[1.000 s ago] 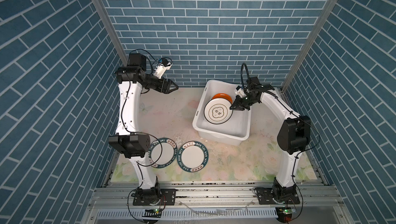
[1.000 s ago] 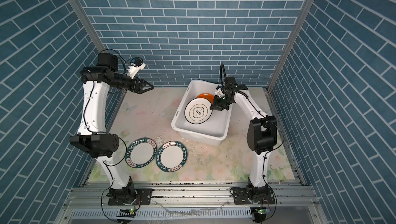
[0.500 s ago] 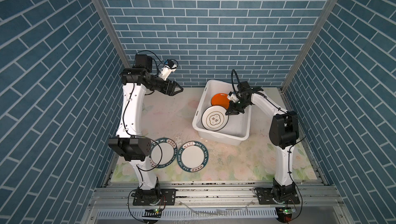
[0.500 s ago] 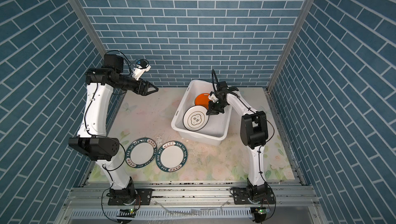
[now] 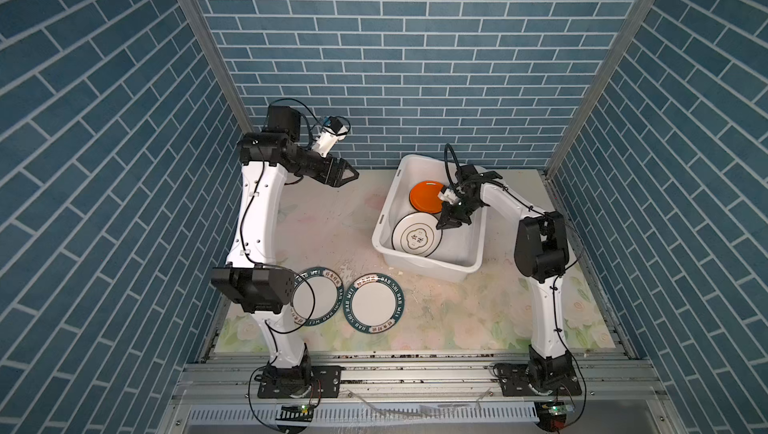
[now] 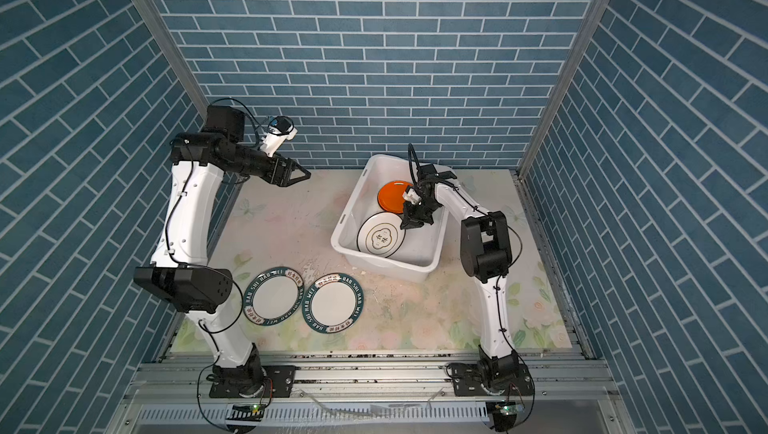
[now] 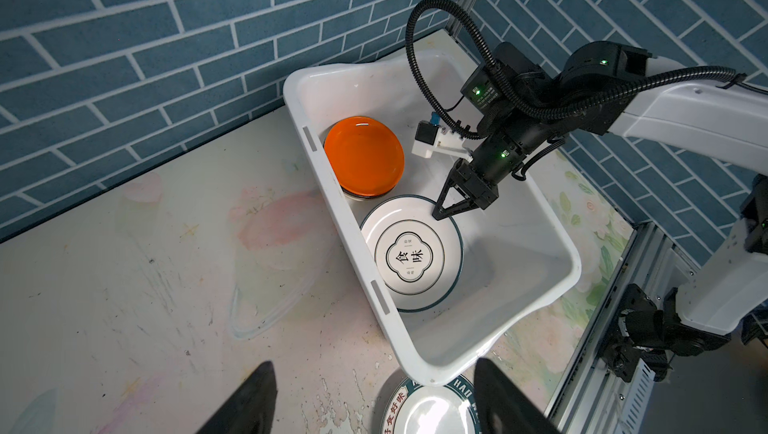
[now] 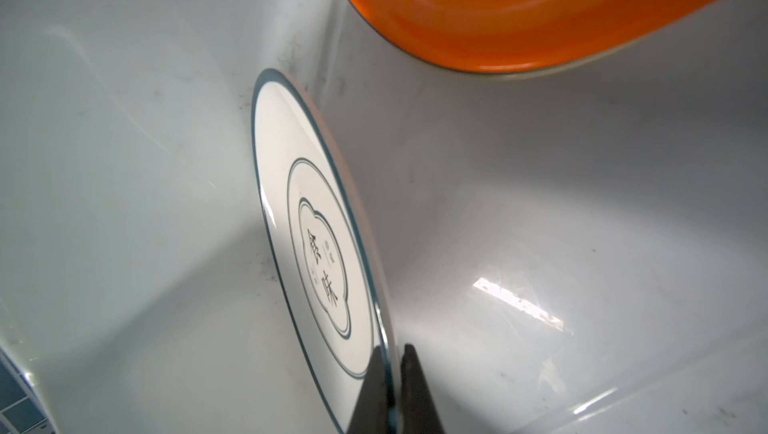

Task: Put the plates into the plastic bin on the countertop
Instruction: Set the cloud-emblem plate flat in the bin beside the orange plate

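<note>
The plastic bin [image 5: 432, 265] [image 6: 390, 266] [image 7: 344, 220] stands at the back right of the countertop [image 5: 332, 220]. My right gripper [image 5: 441, 226] [image 6: 405, 226] [image 7: 436, 215] [image 8: 392, 353] is inside it, shut on the rim of a white black-rimmed plate [image 5: 415, 238] [image 6: 380, 238] [image 7: 409, 253] [image 8: 316, 245], which tilts against the bin's left wall. An orange plate [image 5: 426, 197] [image 6: 392, 197] [image 7: 363, 157] [image 8: 519, 8] tops a stack at the bin's far end. Two green-rimmed plates [image 5: 313, 301] [image 5: 376, 305] [image 6: 272, 297] [image 6: 334, 303] lie flat at the front. My left gripper [image 5: 353, 174] [image 6: 307, 174] [image 7: 374, 363] hangs open and empty, high at the back left.
Blue brick walls close in the back and both sides. Metal rails run along the front and right edges of the countertop. The left arm's elbow [image 5: 253, 288] overhangs the edge of the leftmost green-rimmed plate.
My right gripper has carried the white black-rimmed plate lower and toward the bin's near end, uncovering the orange plate. The left gripper has drifted to the right, still open.
</note>
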Motion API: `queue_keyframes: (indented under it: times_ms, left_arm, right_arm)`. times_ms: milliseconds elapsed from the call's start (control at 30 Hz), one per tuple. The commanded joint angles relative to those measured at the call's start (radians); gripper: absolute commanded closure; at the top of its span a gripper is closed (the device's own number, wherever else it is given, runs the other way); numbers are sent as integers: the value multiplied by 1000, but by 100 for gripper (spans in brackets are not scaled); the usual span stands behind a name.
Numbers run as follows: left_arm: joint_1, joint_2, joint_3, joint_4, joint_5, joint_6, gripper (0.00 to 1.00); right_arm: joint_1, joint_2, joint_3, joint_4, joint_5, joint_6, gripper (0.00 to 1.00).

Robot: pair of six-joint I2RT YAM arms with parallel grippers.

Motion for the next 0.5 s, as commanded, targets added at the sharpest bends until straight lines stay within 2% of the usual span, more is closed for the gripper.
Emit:
queue_keyframes:
  times_ms: [0, 467]
  left_arm:
    - [-7, 0, -5, 2, -4, -4, 24]
    - [-15, 0, -1, 2, -12, -1, 24]
  right_arm:
    - [5, 23, 51, -42, -3, -61, 100]
    - [5, 68, 100, -106, 54, -100, 98]
